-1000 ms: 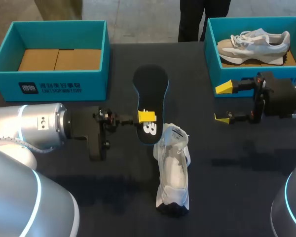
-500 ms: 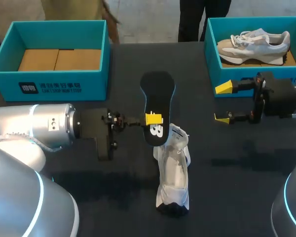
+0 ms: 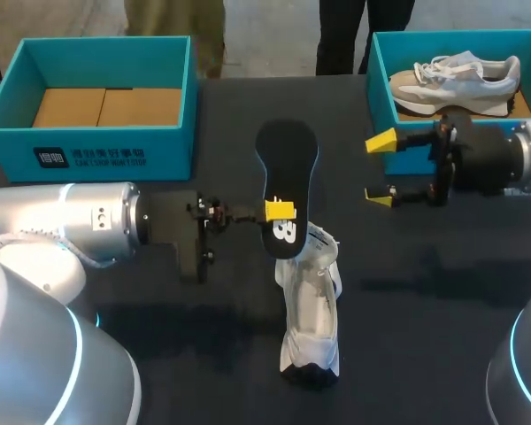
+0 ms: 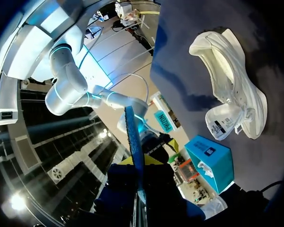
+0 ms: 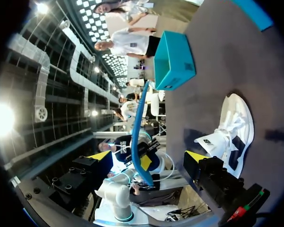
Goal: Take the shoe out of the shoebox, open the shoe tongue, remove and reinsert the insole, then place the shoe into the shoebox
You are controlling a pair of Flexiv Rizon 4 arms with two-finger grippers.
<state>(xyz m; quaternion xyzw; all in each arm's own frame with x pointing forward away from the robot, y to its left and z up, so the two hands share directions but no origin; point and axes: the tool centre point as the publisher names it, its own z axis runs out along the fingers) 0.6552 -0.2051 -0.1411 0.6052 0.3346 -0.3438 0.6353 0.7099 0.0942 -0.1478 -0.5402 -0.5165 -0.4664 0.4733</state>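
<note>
Table (image 3: 425, 336): dark and flat. The shoeboxes and the shoe sit on it.
Left shoebox (image 3: 88, 155): blue-green, at the far left. I see only brown card inside.
Right shoebox (image 3: 378, 88): the same colour, at the far right. The other shoe (image 3: 456, 78) lies in it.
Shoe (image 3: 310, 310): white, out of the box, near the middle of the table. Its tongue is pulled back, so the hole is open.
How the shoe may feel: I think it is light, with a soft top that squashes and a firmer bottom. The rim at the back or the firm side looks like a good place to hold it. The laces could catch a finger.
Insole (image 3: 286, 177): black, thin and long. It is up in the air, just past the shoe, with its low end by the tongue. I cannot tell if they touch.
How the insole may feel: I think it is very light and bendy. Held near one end, the long end may flop or twist.
Left gripper (image 3: 280, 212): it pinches the insole near the low end, one finger on each flat side.
Right gripper (image 3: 379, 168): its fingers are spread wide with nothing in them. It hangs just in front of the right shoebox, well apart from the shoe on the table.
</note>
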